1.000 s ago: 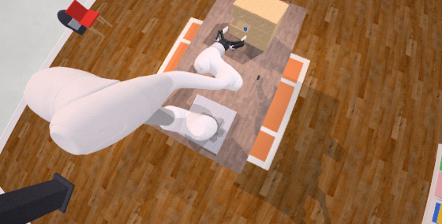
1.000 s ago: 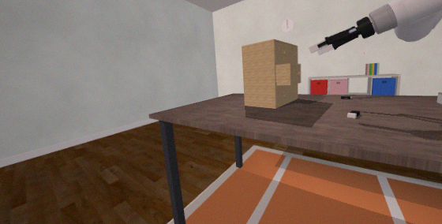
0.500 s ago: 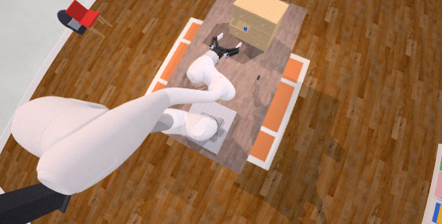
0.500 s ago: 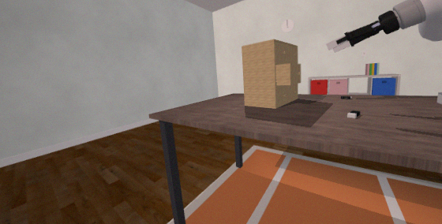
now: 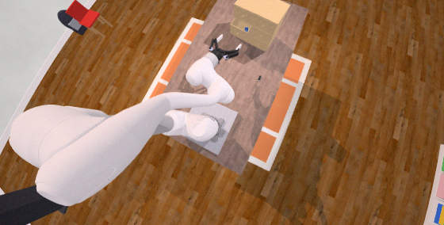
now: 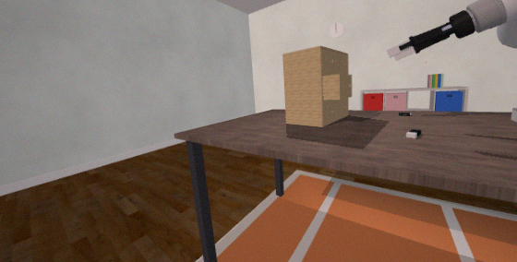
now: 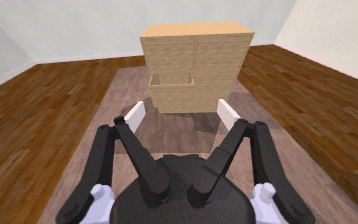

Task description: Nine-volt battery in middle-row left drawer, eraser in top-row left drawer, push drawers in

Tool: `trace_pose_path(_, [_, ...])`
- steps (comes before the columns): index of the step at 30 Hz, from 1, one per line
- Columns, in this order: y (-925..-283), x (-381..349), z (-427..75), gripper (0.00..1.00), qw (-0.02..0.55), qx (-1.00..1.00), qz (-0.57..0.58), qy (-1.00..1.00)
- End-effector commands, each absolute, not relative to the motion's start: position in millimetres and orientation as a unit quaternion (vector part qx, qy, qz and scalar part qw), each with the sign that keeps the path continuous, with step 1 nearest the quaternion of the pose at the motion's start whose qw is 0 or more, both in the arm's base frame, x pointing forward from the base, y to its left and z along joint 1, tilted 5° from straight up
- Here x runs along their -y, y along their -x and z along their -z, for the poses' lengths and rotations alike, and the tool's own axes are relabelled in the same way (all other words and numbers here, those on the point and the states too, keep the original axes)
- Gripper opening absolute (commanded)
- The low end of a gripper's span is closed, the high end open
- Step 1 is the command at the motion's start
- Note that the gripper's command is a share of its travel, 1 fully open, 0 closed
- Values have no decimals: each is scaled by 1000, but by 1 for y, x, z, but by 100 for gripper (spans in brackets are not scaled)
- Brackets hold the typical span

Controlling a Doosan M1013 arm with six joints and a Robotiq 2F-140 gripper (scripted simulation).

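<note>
The small wooden chest stands at the far end of the table. It also shows in the side view and the wrist view. Its middle-row left drawer is pulled partly out and also shows from the side. A small blue thing, the battery, lies inside it. A small white and black eraser lies on the table top, away from the chest. My gripper is wide open and empty. It hangs in the air in front of the chest, well back from the drawer.
A small dark thing lies on the table's far side and also shows from the side. My arm's base stands on a grey plate at the near end. The arm hides part of the table in the overhead view.
</note>
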State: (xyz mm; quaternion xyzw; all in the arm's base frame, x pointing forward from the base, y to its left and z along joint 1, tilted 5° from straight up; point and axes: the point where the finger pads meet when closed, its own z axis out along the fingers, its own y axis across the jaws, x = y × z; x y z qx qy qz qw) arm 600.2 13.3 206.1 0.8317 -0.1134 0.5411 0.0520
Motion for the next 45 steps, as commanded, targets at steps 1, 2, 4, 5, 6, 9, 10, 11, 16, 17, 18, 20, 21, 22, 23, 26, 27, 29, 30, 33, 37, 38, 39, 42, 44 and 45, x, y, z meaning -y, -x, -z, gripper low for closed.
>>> trace_pose_path(1, [-600, -13, -206, 100, 52, 113, -541, -832])
trace_pose_path(2, [-600, -13, -206, 100, 52, 113, -541, -832])
trace_pose_path(4, [-600, -13, -206, 100, 52, 114, -540, -832])
trace_pose_path(5, [-600, -13, -206, 100, 52, 114, -539, -833])
trace_pose_path(6, [-600, -13, -206, 100, 52, 114, -539, -833])
trace_pose_path(9, [-600, -13, -206, 100, 52, 114, -536, -835])
trace_pose_path(10, [-600, -13, -206, 100, 52, 114, -536, -835])
trace_pose_path(11, [-600, -13, -206, 100, 52, 114, -535, -836])
trace_pose_path(16, [-600, -13, -207, 100, 50, 115, -524, -843])
trace_pose_path(17, [-600, -13, -208, 100, 49, 115, -521, -845])
trace_pose_path(18, [-600, -13, -208, 100, 49, 115, -518, -846])
trace_pose_path(20, [-600, -13, -208, 100, 49, 116, -512, -850])
trace_pose_path(21, [-600, -13, -208, 100, 49, 116, -508, -852])
trace_pose_path(22, [-600, -13, -209, 100, 48, 116, -505, -854])
trace_pose_path(23, [-600, -13, -209, 100, 47, 116, -501, -856])
trace_pose_path(26, [-600, -13, -209, 100, 47, 117, -494, -860])
trace_pose_path(27, [-600, -13, -209, 100, 47, 117, -494, -860])
trace_pose_path(29, [-600, -12, -210, 100, 46, 117, -487, -864])
trace_pose_path(30, [-600, -13, -210, 100, 45, 117, -483, -866])
trace_pose_path(33, [-600, -12, -211, 100, 44, 118, -473, -872])
trace_pose_path(37, [-601, -13, -212, 100, 41, 118, -459, -880])
trace_pose_path(38, [-601, -13, -212, 100, 41, 118, -455, -881])
trace_pose_path(39, [-600, -12, -213, 100, 41, 119, -452, -883])
trace_pose_path(42, [-600, -12, -213, 100, 40, 119, -442, -888])
trace_pose_path(44, [-600, -12, -213, 100, 40, 119, -442, -888])
trace_pose_path(45, [-600, -12, -214, 100, 39, 119, -439, -890])
